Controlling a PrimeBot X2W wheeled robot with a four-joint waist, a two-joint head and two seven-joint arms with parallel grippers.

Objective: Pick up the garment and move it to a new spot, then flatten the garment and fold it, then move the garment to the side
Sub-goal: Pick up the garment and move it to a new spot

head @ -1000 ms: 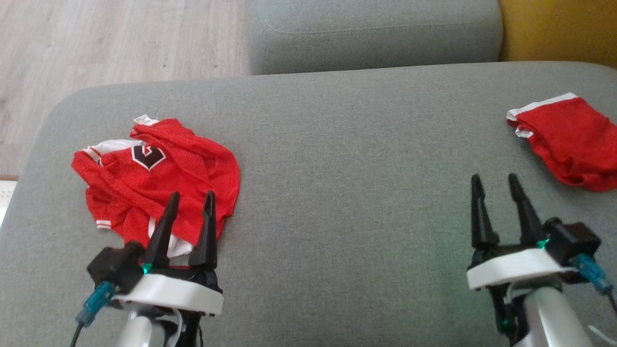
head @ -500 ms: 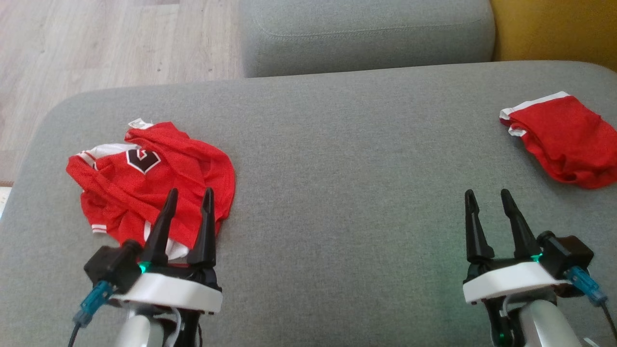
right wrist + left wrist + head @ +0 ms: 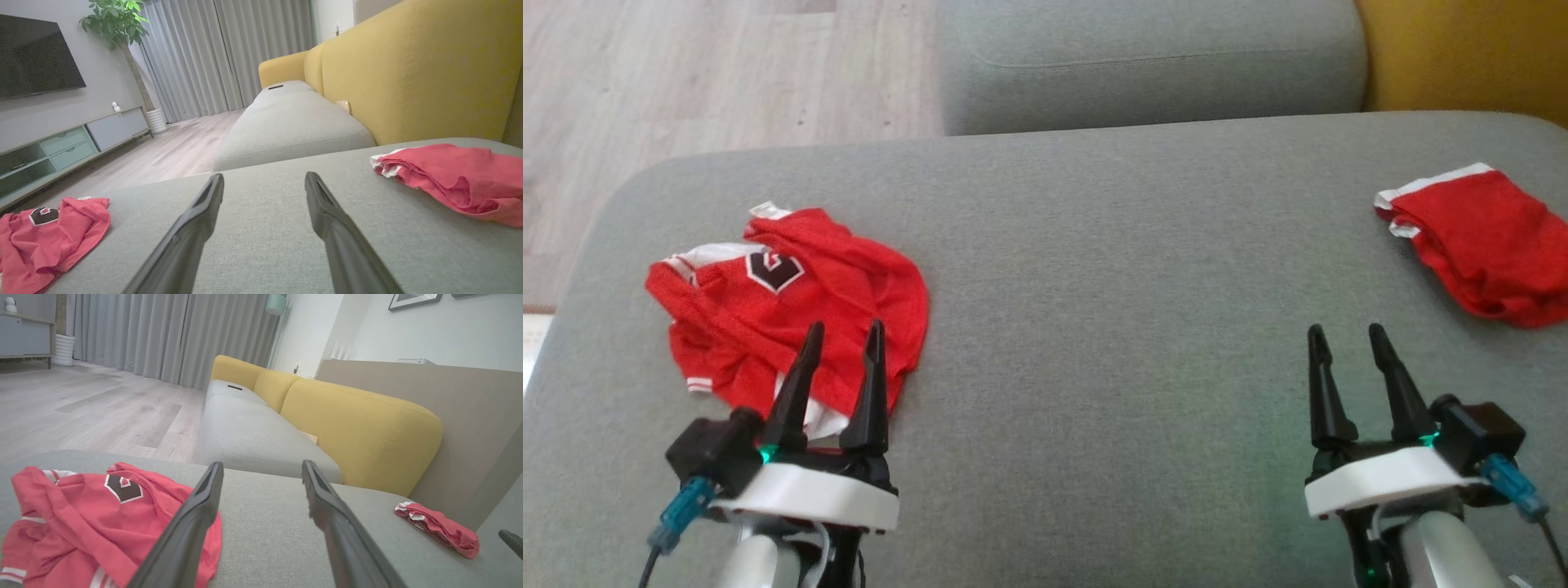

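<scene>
Crumpled red jersey (image 3: 792, 310) lies bunched at centre-left of the head view, on the grey sofa cushion (image 3: 1111, 269). Left gripper (image 3: 845, 327) stands at its near edge, fingers spread, holding nothing. Right gripper (image 3: 1344, 331), lower right, is likewise spread and empty. A folded red garment (image 3: 1478, 245) lies at the right edge. Risk: a pinch into the overlapped layers may lift one fold only, tightening the tangle.

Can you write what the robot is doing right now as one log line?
left pincer: open, empty, beside crumpled red jersey | right pincer: open, empty, over grey cushion | second red garment: far right
</scene>
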